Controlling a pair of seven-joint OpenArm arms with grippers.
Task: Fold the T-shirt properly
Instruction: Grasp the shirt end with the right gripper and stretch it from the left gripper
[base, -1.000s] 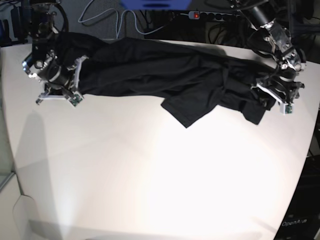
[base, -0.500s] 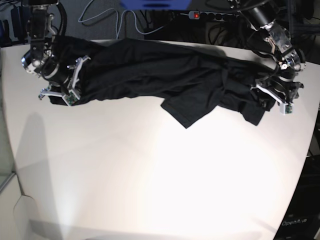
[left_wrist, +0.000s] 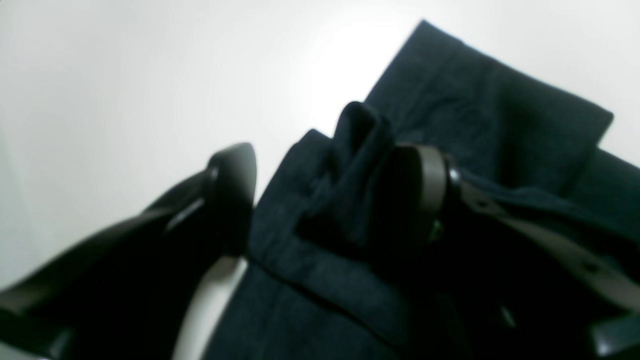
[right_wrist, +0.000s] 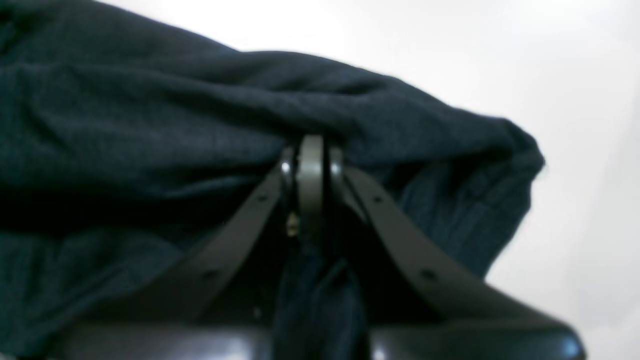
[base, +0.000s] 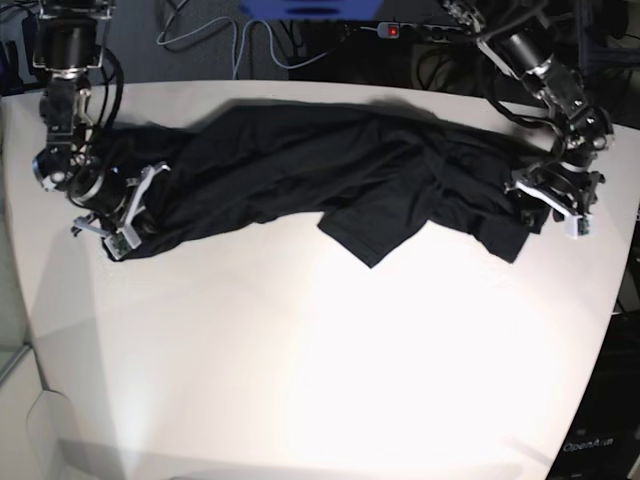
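One black shirt (base: 300, 165) lies across the top of one white table (base: 300, 370). Two grippers: the right gripper (right_wrist: 311, 150) pinches it tight; the left gripper (left_wrist: 330, 185) gapes around a fold.

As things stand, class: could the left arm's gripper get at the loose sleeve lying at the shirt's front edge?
Probably yes: the left gripper is open, and bare table borders the sleeve, leaving the way free.

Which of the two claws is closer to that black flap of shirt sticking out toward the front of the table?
The left gripper. It sits at the T-shirt's end just beyond the flap; the right gripper pinches the far opposite end.
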